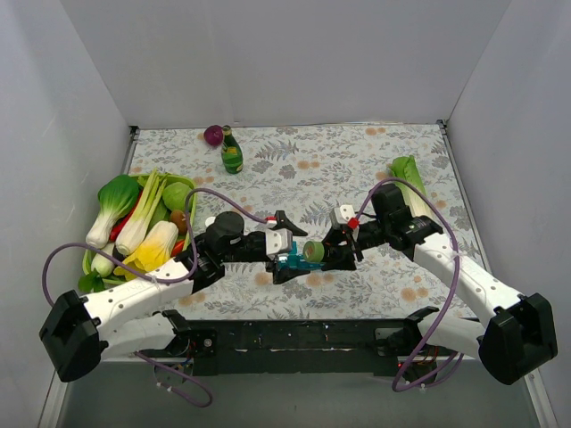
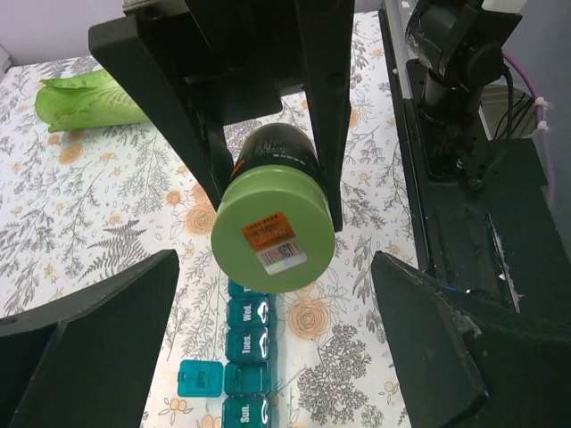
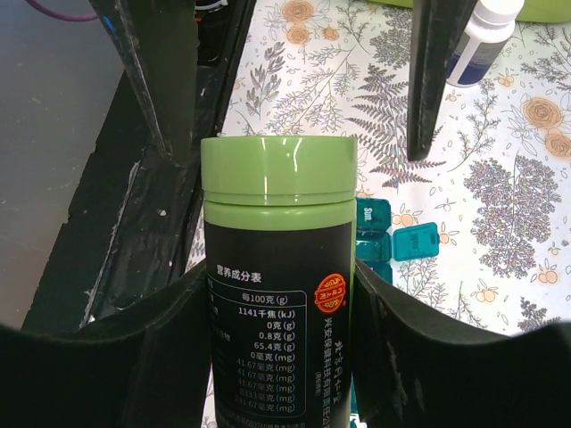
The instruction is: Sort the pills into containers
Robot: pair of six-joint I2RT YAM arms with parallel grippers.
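Pill organiser (image 2: pixel 245 343) lies on the worktop (image 2: pixel 89 205) just below both grippers, one lid flipped open. On the right gripper (image 3: pixel 278 281) the jaws are clamped on a green-capped bottle (image 2: pixel 277 159); the left gripper (image 2: pixel 274 259) has jaws apart around its cap. Probably uncapping is in hand: next the left jaws must close on the cap and twist.

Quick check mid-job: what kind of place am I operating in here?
Probably a robot test booth, not a home: plain white walls box in a floral-cloth table holding toy-looking vegetables and a pill organiser; the right gripper holds a pill bottle.
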